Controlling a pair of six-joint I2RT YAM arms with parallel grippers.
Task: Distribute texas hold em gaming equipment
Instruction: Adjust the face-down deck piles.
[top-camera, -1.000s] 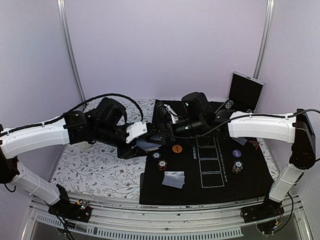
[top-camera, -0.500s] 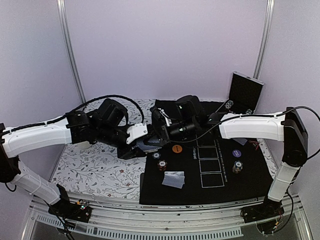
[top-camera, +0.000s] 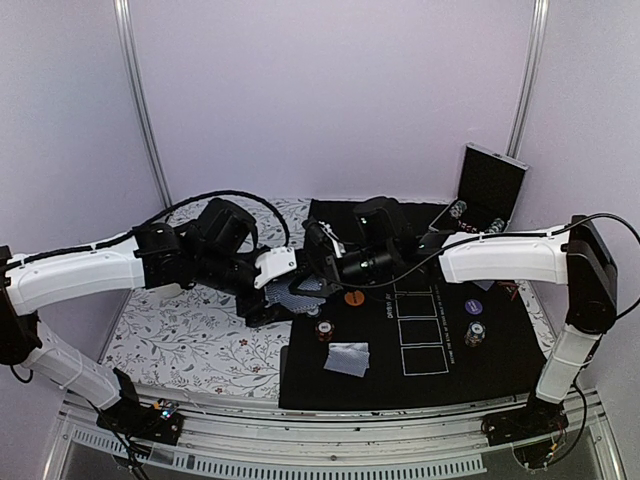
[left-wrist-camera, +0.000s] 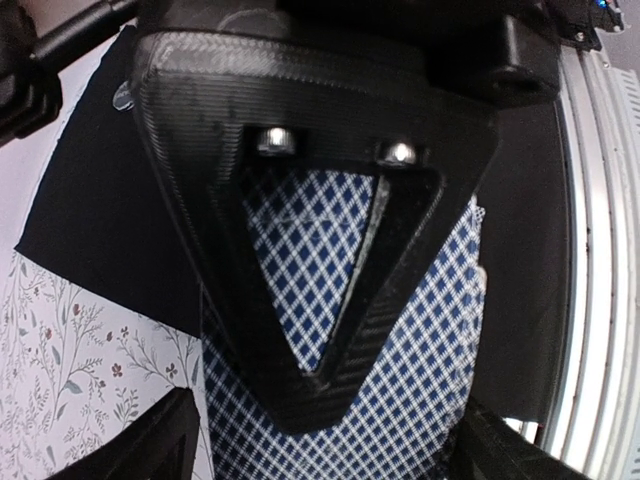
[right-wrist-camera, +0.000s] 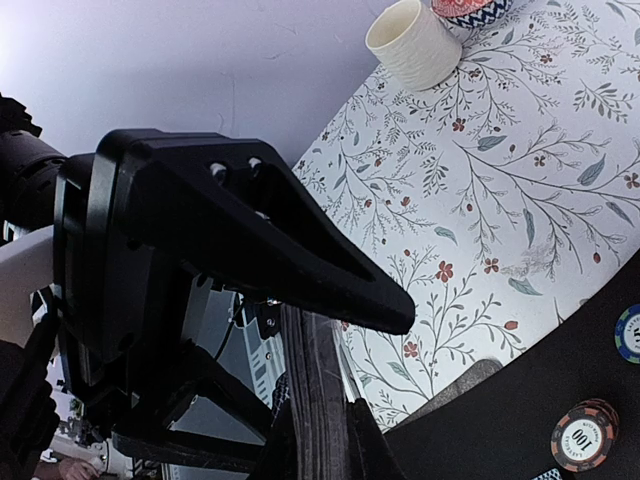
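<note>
A deck of playing cards (top-camera: 292, 296) with blue-diamond backs hangs above the mat's left edge. My right gripper (top-camera: 314, 278) is shut on it: the deck's edge (right-wrist-camera: 315, 380) stands between its fingertips (right-wrist-camera: 322, 442). My left gripper (left-wrist-camera: 325, 445) is open, its fingers (left-wrist-camera: 150, 445) spread wide on either side of the deck (left-wrist-camera: 420, 370). The right gripper's black finger (left-wrist-camera: 300, 200) lies across the card back. On the black mat (top-camera: 420, 375) lie two cards (top-camera: 347, 358), an orange disc (top-camera: 353, 297), a purple disc (top-camera: 474, 307) and chip stacks (top-camera: 325, 329) (top-camera: 474, 335).
A black case (top-camera: 492, 185) stands open at the back right. A white cup (right-wrist-camera: 412, 42) sits on the floral cloth (top-camera: 190, 335) by the left forearm. Both arms crowd the mat's left edge.
The right gripper closed on the deck and drew slightly left. The left gripper's fingers opened off the deck.
</note>
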